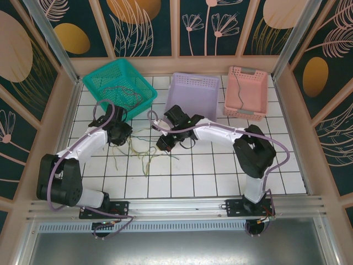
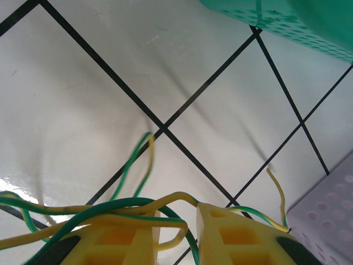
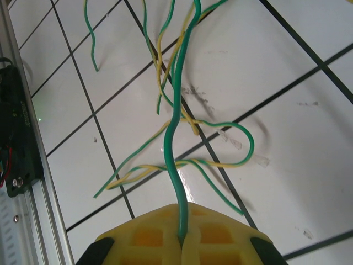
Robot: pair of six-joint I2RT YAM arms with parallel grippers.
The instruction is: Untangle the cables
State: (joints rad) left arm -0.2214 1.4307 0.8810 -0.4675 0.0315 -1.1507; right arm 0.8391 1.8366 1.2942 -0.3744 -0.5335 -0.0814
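A loose tangle of green and yellow cables (image 1: pixel 146 154) lies on the white tiles between my two arms. My right gripper (image 1: pixel 165 144) is shut on a single green cable (image 3: pixel 175 138), which rises straight from the closed fingertips (image 3: pixel 183 207) toward the tangle (image 3: pixel 165 77). My left gripper (image 1: pixel 118 132) hangs near the teal basket. Its yellow fingers (image 2: pixel 176 212) stand slightly apart. Green and yellow cables (image 2: pixel 132 207) drape across the fingertips, and one green strand drops through the gap, not pinched.
A teal basket (image 1: pixel 94 77) at the back left holds dark cables (image 1: pixel 124 93). A purple basket (image 1: pixel 190 96) stands in the middle and a pink basket (image 1: pixel 246 91) with a thin cable (image 1: pixel 240 91) at the back right. An aluminium rail (image 3: pixel 22 138) borders the near edge.
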